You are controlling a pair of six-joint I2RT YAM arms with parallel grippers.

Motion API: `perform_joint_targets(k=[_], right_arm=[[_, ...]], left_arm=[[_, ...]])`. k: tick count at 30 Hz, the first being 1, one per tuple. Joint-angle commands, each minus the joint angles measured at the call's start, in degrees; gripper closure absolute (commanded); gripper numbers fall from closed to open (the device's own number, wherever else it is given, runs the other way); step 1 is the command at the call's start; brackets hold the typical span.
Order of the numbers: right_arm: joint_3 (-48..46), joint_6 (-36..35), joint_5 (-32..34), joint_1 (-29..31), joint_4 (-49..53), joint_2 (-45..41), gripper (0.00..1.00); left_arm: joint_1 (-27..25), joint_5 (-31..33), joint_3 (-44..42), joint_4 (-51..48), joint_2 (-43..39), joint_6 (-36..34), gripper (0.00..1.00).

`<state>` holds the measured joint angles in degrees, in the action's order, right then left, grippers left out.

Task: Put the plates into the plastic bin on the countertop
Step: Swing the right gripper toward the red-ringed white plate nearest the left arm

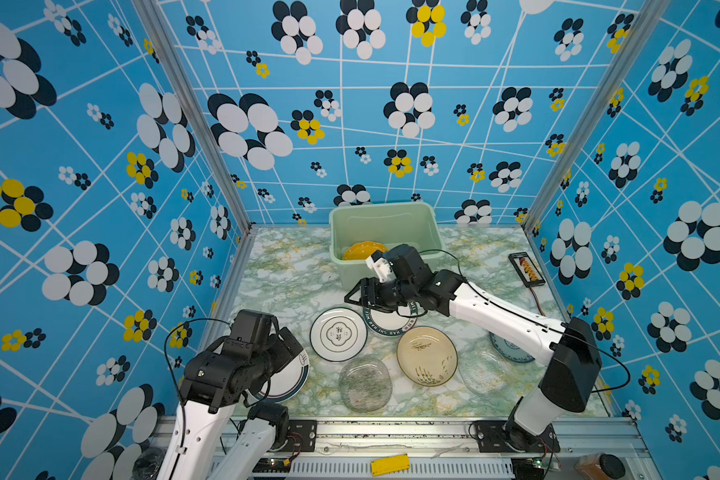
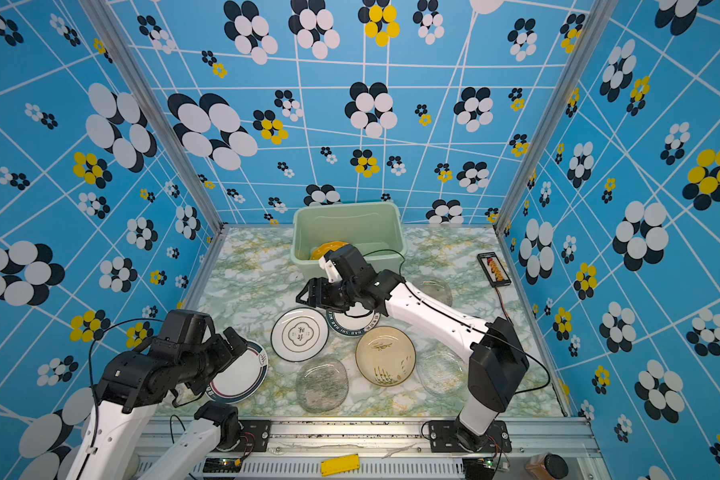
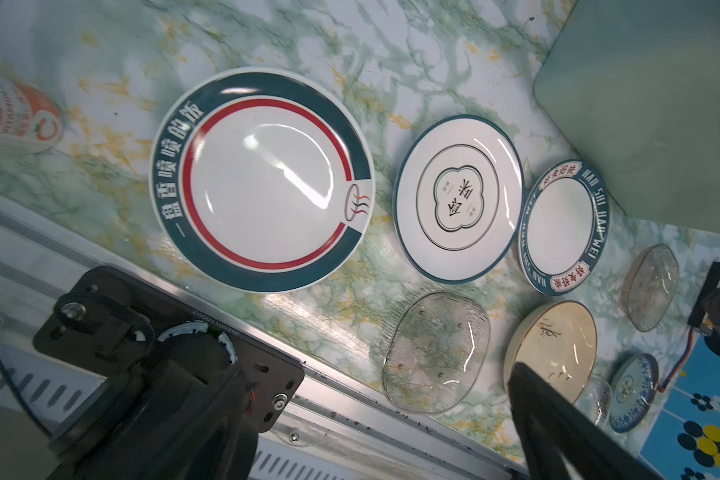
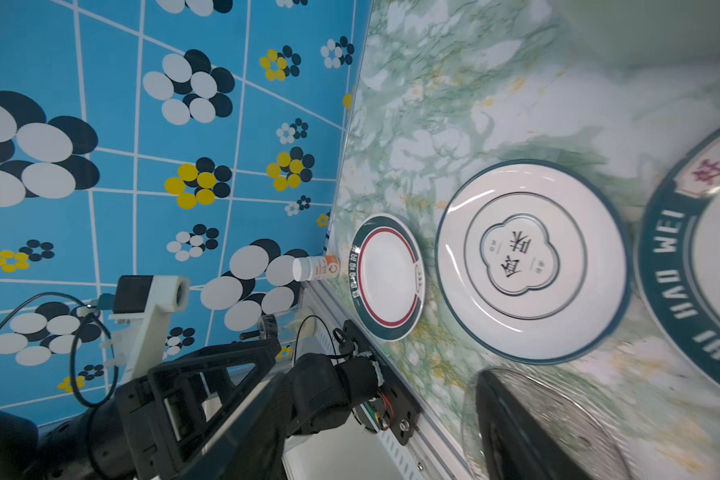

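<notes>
Both top views show the plastic bin (image 1: pixel 385 208) (image 2: pixel 350 208) at the back of the countertop (image 1: pixel 283 274), with a yellow plate (image 1: pixel 360 250) inside. On the countertop lie a clover-marked white plate (image 1: pixel 338 334) (image 4: pixel 530 262), a lettered dark-rimmed plate (image 1: pixel 385 323), a beige plate (image 1: pixel 427 355), two clear glass plates (image 1: pixel 365 384) (image 1: pixel 481 370), a blue-patterned plate (image 1: pixel 510 350), a smoky glass plate (image 2: pixel 437 291) and a red-ringed plate (image 1: pixel 291 378) (image 3: pixel 262 178). My right gripper (image 1: pixel 356 297) (image 4: pixel 374 424) hovers open and empty in front of the bin, above the lettered plate's far edge. My left gripper (image 1: pixel 293 347) (image 3: pixel 374 386) is open over the red-ringed plate.
A small black electronic board (image 1: pixel 526 269) with a cable lies near the right wall. A white pill bottle (image 4: pixel 316 268) lies in the front left corner. Blue flowered walls close three sides. An aluminium rail (image 1: pixel 391 430) runs along the front edge.
</notes>
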<state>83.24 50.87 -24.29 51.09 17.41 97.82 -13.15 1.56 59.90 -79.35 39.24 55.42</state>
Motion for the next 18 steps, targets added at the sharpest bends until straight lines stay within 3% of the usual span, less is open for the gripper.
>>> perform_joint_targets(k=[1,4,6,11,14,18], right_arm=[[1.27,8.38,2.33,4.61,-6.83,4.42,0.3],[2.35,13.63,4.18,8.64,-7.82,8.0,0.31],[0.64,19.62,8.79,11.21,-7.87,8.47,0.31],[-7.17,31.82,20.46,17.94,-15.68,7.16,0.31],[-7.17,34.8,20.97,19.65,-16.15,8.95,0.31],[-7.35,37.96,20.91,20.98,-18.52,12.03,0.32]], left_arm=[[0.53,6.99,3.33,-6.15,1.63,1.99,0.01],[2.08,11.15,6.99,-12.15,4.07,4.17,0.01],[4.31,10.81,9.14,-11.89,5.97,1.26,0.01],[13.69,-0.01,10.28,-4.61,11.24,-8.95,0.01],[18.89,-6.9,8.82,-1.85,13.11,-11.58,0.01],[21.72,-9.5,7.65,0.37,14.13,-11.87,0.01]])
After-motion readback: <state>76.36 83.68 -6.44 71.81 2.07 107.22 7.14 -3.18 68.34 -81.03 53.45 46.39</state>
